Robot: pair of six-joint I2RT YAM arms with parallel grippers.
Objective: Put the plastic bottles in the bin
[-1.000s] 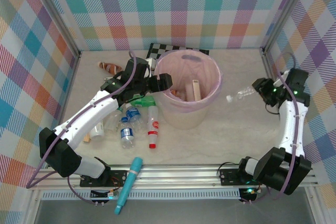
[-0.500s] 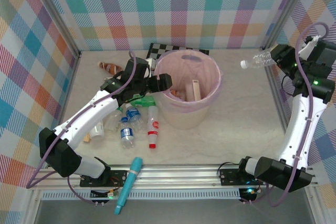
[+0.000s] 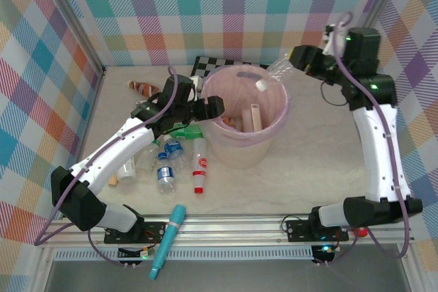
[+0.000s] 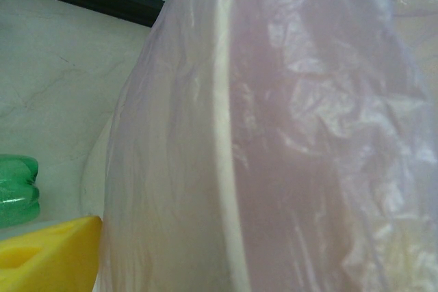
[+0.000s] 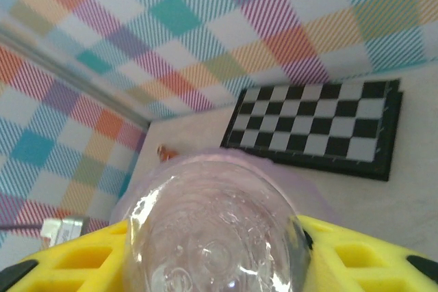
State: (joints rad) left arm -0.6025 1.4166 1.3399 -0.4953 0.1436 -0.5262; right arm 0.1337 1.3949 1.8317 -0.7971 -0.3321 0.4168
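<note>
Fingers of my right gripper (image 3: 291,61) are closed on a clear bottle (image 3: 275,72). In the right wrist view its see-through body sits wedged between my two yellow fingers (image 5: 75,264). From above, the bottle is tilted with its white cap (image 3: 261,85) lowest. The cap lies over the mouth of the bin (image 3: 239,152), just inside the far right rim. The bin is a wide, pale pink bucket with a pink liner folded over its edge. A tan stick-like piece (image 3: 256,115) leans against its inner wall, with something pinkish beside it that I cannot make out.

On the bin's left side my left gripper (image 3: 213,107) is up against the rim, fingers set wide. In the left wrist view the liner-draped wall stands very close. One yellow finger sits outside it, and I cannot tell whether I am pinching the rim.

Left of the bin, the other bottles lie in a loose cluster on the table (image 3: 321,162). A green bottle (image 3: 189,130) is nearest my left gripper and a red-labelled bottle (image 3: 199,167) lies just beside the bin's foot. A blue-labelled bottle (image 3: 164,176) lies next to that, and a few clear ones are partly under my left arm.

Behind the bin lies a black-and-white checkerboard (image 3: 205,65). A small orange-and-brown striped thing (image 3: 142,88) lies toward the far left corner. A teal tube (image 3: 169,237) rests across the rail at the near edge.
</note>
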